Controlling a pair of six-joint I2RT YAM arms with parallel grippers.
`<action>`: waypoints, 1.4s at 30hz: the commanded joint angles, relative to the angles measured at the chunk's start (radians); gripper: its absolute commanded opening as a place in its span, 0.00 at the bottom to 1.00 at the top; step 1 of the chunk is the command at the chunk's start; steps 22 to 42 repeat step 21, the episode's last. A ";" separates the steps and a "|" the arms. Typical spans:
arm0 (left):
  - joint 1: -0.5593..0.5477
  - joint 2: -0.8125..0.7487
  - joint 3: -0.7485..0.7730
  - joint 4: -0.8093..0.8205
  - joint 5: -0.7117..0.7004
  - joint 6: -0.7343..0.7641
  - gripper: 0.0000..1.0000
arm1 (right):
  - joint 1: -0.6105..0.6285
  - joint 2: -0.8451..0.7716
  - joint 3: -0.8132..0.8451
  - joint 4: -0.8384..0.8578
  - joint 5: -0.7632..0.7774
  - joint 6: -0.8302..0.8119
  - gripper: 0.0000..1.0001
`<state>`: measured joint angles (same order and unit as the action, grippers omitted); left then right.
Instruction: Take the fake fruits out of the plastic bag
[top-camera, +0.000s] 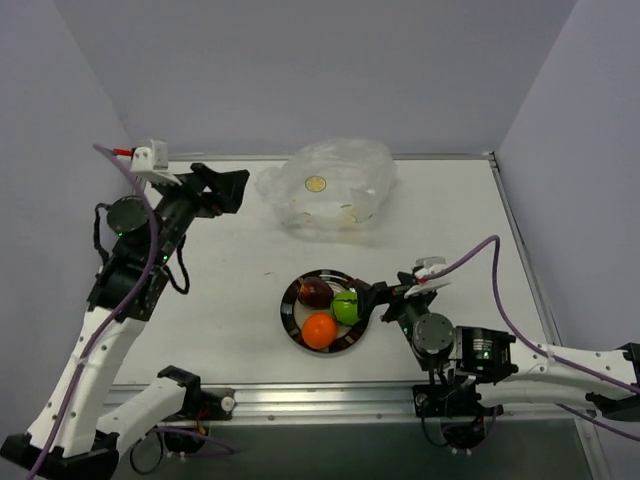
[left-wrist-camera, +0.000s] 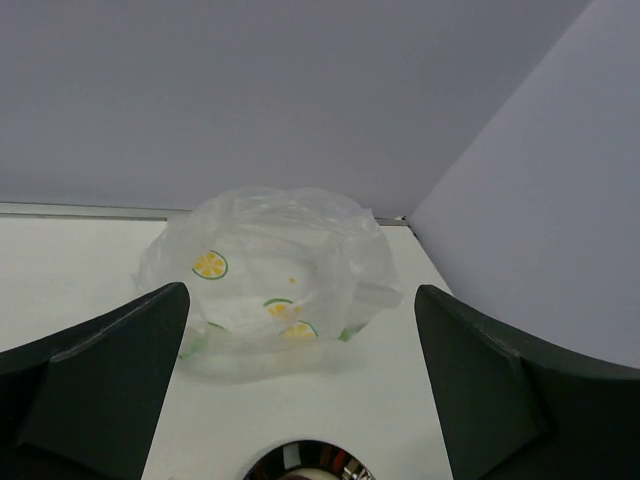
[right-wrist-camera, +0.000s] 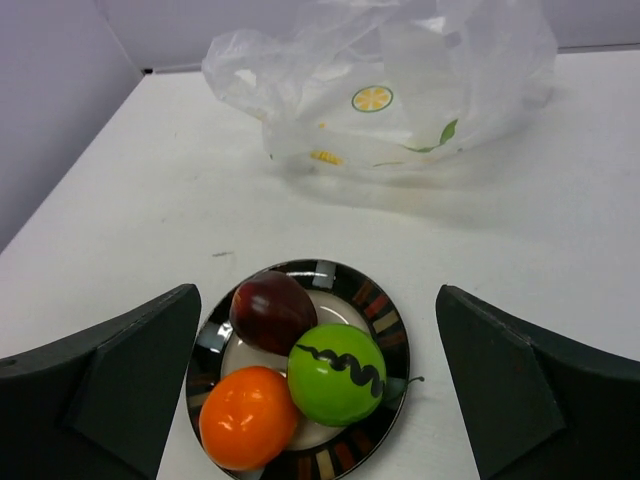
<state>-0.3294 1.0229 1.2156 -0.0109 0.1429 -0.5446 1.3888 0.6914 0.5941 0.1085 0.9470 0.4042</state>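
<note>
On the counter (top-camera: 220, 300), near the front middle, a round dark-rimmed plate (top-camera: 288, 318) holds all three fake fruits, clear of the bag. The maroon fruit (top-camera: 315, 292) sits at the far side, the green fruit (top-camera: 346, 307) to the right and the orange fruit (top-camera: 319, 330) nearest, all packed close together. A black squiggle runs across the top of the green one.

The plastic bag (top-camera: 325, 190) lies crumpled at the far middle of the counter, well apart from the plate, with a round yellow sticker (top-camera: 316, 183) on top.

The right tool (top-camera: 362, 298) is high above the counter near the plate's right edge, its fingers spread wide apart and gripping nothing. In its own camera the plate sits between them.

The left tool (top-camera: 232, 188) is at the far left, high up, well short of the bag and pointing at it, its fingers also wide apart and empty.
</note>
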 joint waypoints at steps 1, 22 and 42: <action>-0.005 -0.169 -0.053 -0.251 0.034 0.067 0.94 | -0.005 -0.074 0.082 -0.044 0.113 0.001 1.00; -0.005 -0.647 -0.292 -0.574 -0.054 0.262 0.94 | -0.001 -0.339 0.102 -0.102 0.180 -0.002 1.00; -0.005 -0.647 -0.292 -0.574 -0.054 0.262 0.94 | -0.001 -0.339 0.102 -0.102 0.180 -0.002 1.00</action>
